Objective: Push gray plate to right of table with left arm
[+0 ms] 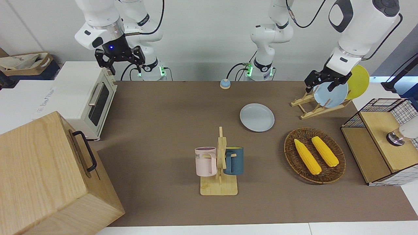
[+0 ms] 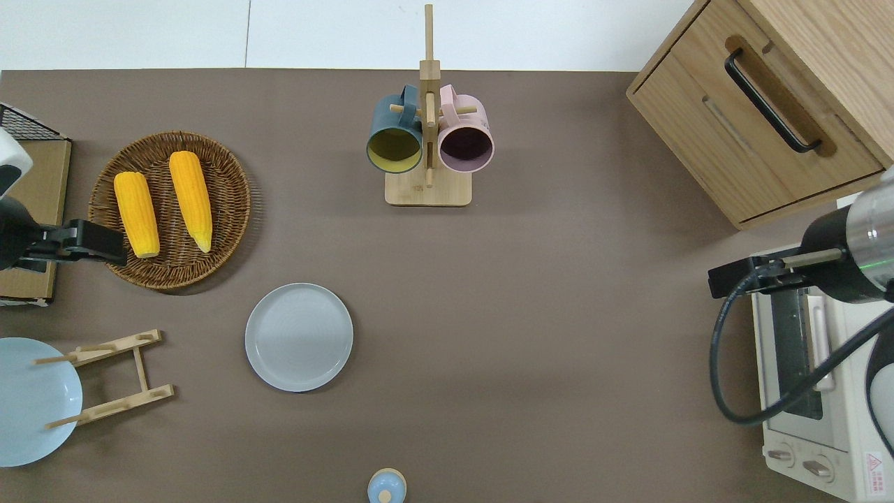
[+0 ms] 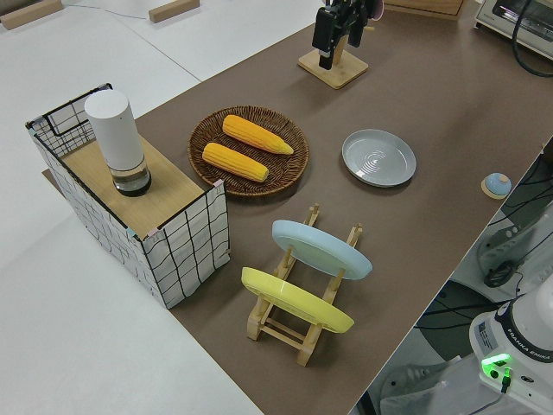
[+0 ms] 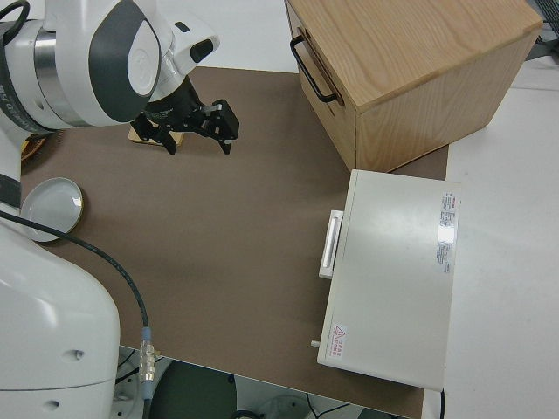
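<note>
The gray plate (image 1: 257, 117) lies flat on the brown table (image 1: 163, 107), between the wooden plate rack and the mug stand; it also shows in the overhead view (image 2: 299, 337) and the left side view (image 3: 378, 157). My left gripper (image 1: 321, 87) hangs open and empty in the air. In the overhead view it (image 2: 98, 244) is over the rim of the wicker basket at the left arm's end of the table, well apart from the plate. My right gripper (image 1: 120, 63) is open and parked.
A wicker basket (image 1: 339, 163) holds two corn cobs. A wooden rack holds a sky-blue plate (image 1: 330, 94) and a yellow plate (image 1: 358, 81). Also here: a mug stand (image 1: 219, 163), a wire shelf (image 1: 378, 140), a toaster oven (image 1: 85, 94), a wooden cabinet (image 1: 49, 176), and a small blue bell (image 1: 224, 84).
</note>
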Controlling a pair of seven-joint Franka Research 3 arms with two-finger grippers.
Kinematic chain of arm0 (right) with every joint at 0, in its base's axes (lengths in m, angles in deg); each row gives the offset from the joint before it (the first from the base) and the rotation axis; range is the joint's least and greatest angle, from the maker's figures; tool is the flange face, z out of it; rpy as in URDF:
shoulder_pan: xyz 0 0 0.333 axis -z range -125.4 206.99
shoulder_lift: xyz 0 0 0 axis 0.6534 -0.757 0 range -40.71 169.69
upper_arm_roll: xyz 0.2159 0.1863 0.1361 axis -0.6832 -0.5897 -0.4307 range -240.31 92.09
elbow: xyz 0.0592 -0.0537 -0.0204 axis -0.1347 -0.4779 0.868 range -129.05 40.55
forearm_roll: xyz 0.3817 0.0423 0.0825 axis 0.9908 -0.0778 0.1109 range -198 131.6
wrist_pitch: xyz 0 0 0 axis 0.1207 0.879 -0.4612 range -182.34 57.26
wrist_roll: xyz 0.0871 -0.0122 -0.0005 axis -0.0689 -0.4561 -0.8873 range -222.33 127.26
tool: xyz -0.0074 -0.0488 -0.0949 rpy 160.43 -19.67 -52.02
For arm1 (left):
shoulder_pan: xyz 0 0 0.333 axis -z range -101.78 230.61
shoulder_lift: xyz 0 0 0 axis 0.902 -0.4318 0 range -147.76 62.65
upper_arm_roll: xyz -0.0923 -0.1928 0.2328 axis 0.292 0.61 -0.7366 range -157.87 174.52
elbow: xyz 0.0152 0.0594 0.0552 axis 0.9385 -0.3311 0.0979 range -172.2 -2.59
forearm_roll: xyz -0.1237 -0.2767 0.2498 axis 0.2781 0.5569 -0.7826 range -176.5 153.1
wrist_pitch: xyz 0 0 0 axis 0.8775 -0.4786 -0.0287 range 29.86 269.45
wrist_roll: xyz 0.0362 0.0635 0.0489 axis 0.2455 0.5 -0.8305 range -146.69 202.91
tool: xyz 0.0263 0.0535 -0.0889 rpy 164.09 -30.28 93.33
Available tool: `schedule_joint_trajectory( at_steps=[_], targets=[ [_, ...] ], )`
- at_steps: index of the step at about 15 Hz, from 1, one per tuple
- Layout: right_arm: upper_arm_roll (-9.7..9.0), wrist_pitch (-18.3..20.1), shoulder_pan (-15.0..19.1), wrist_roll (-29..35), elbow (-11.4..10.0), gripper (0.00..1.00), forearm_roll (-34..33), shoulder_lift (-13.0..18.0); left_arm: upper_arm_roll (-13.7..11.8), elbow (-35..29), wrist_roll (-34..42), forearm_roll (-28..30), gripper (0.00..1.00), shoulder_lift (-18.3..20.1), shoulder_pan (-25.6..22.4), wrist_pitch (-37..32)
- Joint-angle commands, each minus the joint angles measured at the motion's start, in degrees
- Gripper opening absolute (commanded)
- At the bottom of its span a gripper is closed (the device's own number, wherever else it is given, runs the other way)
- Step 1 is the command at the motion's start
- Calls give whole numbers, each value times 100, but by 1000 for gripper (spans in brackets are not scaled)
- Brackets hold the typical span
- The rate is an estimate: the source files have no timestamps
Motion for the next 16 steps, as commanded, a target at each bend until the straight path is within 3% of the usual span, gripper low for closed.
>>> schedule_joint_trajectory(
  at_steps=[1,5,9,16],
  targets=[
    [-32,69,65,-15,-3,983,46,43,18,14,9,-9,987,30,-6,-122],
    [-32,69,65,-6,5,983,46,43,-44,-100,-8,229,987,30,-24,-236],
    [-23,69,65,-15,6,983,46,43,-35,-679,-8,281,985,205,-15,79],
    [-32,69,65,-15,-3,983,46,43,35,-2699,-8,352,987,864,64,1739]
  ],
)
